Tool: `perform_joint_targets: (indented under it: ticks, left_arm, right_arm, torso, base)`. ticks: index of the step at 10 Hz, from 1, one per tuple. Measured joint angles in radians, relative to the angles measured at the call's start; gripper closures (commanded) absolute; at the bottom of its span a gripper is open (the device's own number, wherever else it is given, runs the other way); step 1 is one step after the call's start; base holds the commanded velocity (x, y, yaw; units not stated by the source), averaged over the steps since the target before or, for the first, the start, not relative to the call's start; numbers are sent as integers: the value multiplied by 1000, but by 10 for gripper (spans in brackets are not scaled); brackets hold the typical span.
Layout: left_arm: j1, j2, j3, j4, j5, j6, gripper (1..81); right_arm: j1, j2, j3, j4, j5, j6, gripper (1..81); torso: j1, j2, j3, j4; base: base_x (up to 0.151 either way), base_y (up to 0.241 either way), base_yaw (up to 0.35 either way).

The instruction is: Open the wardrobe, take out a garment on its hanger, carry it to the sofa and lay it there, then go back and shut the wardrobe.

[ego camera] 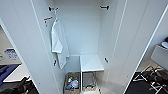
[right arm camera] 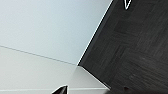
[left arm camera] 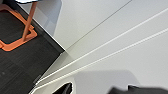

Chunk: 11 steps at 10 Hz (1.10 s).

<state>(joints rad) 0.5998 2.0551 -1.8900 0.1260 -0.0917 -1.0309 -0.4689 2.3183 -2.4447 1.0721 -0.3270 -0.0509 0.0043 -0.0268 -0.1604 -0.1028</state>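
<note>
The wardrobe (ego camera: 80, 32) stands open straight ahead, with its left door (ego camera: 22, 42) and right door (ego camera: 140, 40) swung wide. Inside, a white top (ego camera: 59, 43) hangs from a hook near the left wall. The black garment and its hanger are hidden. My left gripper (ego camera: 23, 85) is low at the left, beside the left door. My right gripper (ego camera: 153, 80) is low at the right, beyond the right door. White wardrobe panels (left arm camera: 112, 37) fill much of the left wrist view, and a white panel (right arm camera: 37, 30) shows in the right wrist view.
A white shelf block (ego camera: 90, 62) sits inside at the right, and a basket (ego camera: 72, 83) of small items is on the wardrobe floor. A white tabletop (ego camera: 15, 73) and a blue patch (ego camera: 5, 71) lie left. An orange frame (left arm camera: 22, 32) stands on dark floor (right arm camera: 135, 45).
</note>
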Motion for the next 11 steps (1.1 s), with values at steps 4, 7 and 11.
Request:
perform_joint_targets:
  ticks: [4, 7, 11]
  left_arm:
    - [-16, 111, 8, -15, 4, -45, 10]
    - [2, 277, -1, -13, -1, -66, 10]
    - [22, 508, -19, 70, 52, -37, 10]
  right_arm:
    - [-51, 43, 235, 70, -4, -3, 10]
    - [-79, 105, 334, 91, -4, -17, 10]
    - [-79, 335, 416, 131, 85, -103, 10]
  torso:
    - [0, 0, 0, 0]
    - [0, 0, 0, 0]
    - [2, 1, -1, 0]
  base:
    - [0, 0, 0]
    - [0, 0, 0]
    - [0, 0, 0]
